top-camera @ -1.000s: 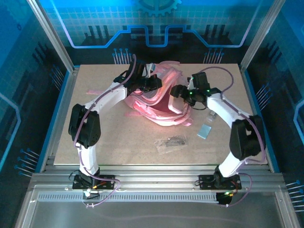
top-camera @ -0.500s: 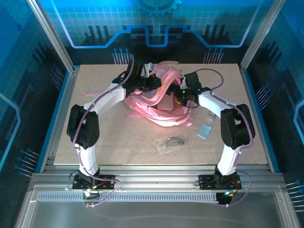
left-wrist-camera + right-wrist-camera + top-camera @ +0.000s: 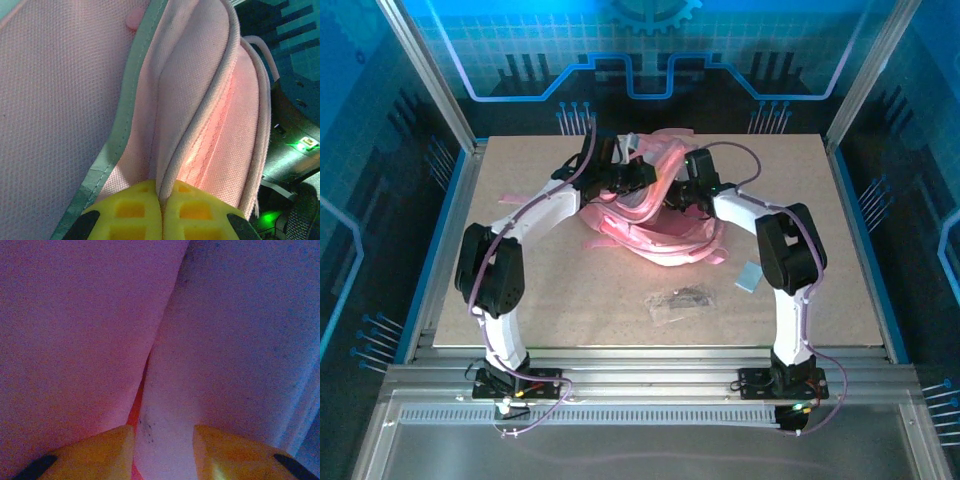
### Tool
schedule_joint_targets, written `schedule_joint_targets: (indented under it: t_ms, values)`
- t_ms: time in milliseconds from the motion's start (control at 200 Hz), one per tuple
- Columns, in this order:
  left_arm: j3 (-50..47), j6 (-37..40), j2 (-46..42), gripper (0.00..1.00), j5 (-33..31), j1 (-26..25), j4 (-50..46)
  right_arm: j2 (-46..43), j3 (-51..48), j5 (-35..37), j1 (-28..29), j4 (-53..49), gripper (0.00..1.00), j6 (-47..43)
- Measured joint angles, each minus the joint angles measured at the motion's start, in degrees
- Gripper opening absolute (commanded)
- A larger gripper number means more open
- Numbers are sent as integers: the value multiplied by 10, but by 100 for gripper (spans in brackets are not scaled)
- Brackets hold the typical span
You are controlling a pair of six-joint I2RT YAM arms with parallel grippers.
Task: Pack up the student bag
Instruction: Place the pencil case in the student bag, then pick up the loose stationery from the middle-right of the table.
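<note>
Fabric of the crumpled student bag (image 3: 650,228) is soft pink weave; left fingers (image 3: 132,210) pinch a piped seam, right fingers (image 3: 235,450) straddle a fold, grip unclear.

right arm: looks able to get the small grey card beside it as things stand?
Probably not yet: the right gripper is at the student bag with a fold between its fingers. The grey card lies bare but close by that arm's elbow, so it would need to fold back tightly.
</note>
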Motion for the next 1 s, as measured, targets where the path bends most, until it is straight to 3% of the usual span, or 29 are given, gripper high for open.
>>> schedule_joint_targets:
  t_ms: [135, 290, 470, 555, 830, 1000]
  values:
    - [-14, 0, -12, 0, -2, 0, 5, -22, -21, 1, -4, -5, 47, -15]
    - [-35, 0, -22, 0, -1, 2, 15, -135, -108, 4, -34, -45, 60, -47]
    - [-46, -10, -28, 0, 5, 10, 27, -283, -154, 45, -92, -150, 90, -109]
    - [-52, -16, -29, 0, 8, 12, 38, -326, -167, 90, -119, -209, 99, -149]
    - [-78, -30, -35, 0, 18, 12, 66, -334, -215, 235, -227, -335, 100, -202]
    - [-86, -26, -53, 0, 13, 12, 58, -270, -217, 289, -245, -347, 99, -210]
